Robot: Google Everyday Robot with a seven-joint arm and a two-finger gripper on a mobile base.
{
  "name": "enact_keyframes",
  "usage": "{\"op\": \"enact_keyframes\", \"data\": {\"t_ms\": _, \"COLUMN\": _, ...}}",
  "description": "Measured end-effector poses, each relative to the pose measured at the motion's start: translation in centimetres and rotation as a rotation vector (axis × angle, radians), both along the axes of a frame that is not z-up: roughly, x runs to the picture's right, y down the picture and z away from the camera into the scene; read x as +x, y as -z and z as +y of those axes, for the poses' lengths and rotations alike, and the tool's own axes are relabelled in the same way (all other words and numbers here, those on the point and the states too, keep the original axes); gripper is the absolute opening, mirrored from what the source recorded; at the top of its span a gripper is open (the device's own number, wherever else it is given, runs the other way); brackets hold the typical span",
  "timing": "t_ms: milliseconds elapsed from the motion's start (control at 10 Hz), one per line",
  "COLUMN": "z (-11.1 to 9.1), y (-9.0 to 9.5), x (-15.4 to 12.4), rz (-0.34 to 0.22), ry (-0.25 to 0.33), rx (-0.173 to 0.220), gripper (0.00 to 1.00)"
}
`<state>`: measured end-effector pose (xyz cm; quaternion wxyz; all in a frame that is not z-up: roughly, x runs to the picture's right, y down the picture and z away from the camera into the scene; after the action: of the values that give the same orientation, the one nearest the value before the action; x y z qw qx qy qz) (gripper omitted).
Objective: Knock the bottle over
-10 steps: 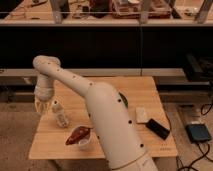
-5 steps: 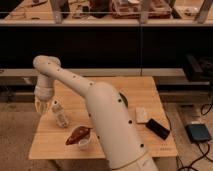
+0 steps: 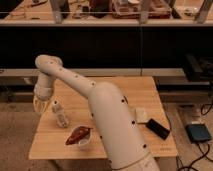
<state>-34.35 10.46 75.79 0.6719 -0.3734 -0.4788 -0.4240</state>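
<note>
The arm moved slightly since earlier frames. Gripper hangs at the table's left edge, just left of the upright bottle; finger state unclear. White cup with reddish-brown object stands nearby; black phone far right.

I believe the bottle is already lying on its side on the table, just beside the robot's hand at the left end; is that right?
Not quite. In the camera view the bottle is not on its side; it stands upright on the wooden table. The rest holds: it is just beside the hand at the table's left end.
</note>
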Motion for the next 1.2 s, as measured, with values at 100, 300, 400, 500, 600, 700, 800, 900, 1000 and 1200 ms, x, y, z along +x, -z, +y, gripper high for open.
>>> {"op": "enact_keyframes", "data": {"t_ms": 100, "z": 0.2, "y": 0.1, "x": 0.0, "rz": 0.013, "ry": -0.002, "rx": -0.010, "gripper": 0.01}}
{"op": "enact_keyframes", "data": {"t_ms": 300, "z": 1.2, "y": 0.5, "x": 1.1, "rz": 0.053, "ry": 0.041, "rx": -0.041, "gripper": 0.00}}
{"op": "enact_keyframes", "data": {"t_ms": 400, "z": 1.5, "y": 0.8, "x": 1.6, "rz": 0.072, "ry": 0.059, "rx": -0.050, "gripper": 0.00}}
{"op": "enact_keyframes", "data": {"t_ms": 500, "z": 1.5, "y": 1.1, "x": 2.2, "rz": 0.089, "ry": 0.069, "rx": -0.053, "gripper": 0.00}}
{"op": "enact_keyframes", "data": {"t_ms": 600, "z": 1.5, "y": 1.5, "x": 2.9, "rz": 0.104, "ry": 0.072, "rx": -0.051, "gripper": 0.00}}
{"op": "enact_keyframes", "data": {"t_ms": 700, "z": 1.3, "y": 1.9, "x": 3.6, "rz": 0.114, "ry": 0.073, "rx": -0.049, "gripper": 0.00}}
{"op": "enact_keyframes", "data": {"t_ms": 800, "z": 1.4, "y": 2.6, "x": 4.8, "rz": 0.130, "ry": 0.073, "rx": -0.045, "gripper": 0.00}}
{"op": "enact_keyframes", "data": {"t_ms": 900, "z": 1.6, "y": 3.1, "x": 5.8, "rz": 0.147, "ry": 0.073, "rx": -0.044, "gripper": 0.00}}
{"op": "enact_keyframes", "data": {"t_ms": 1000, "z": 2.0, "y": 3.5, "x": 7.1, "rz": 0.173, "ry": 0.073, "rx": -0.047, "gripper": 0.00}}
{"op": "enact_keyframes", "data": {"t_ms": 1200, "z": 4.0, "y": 4.7, "x": 12.4, "rz": 0.292, "ry": 0.052, "rx": -0.065, "gripper": 0.00}}
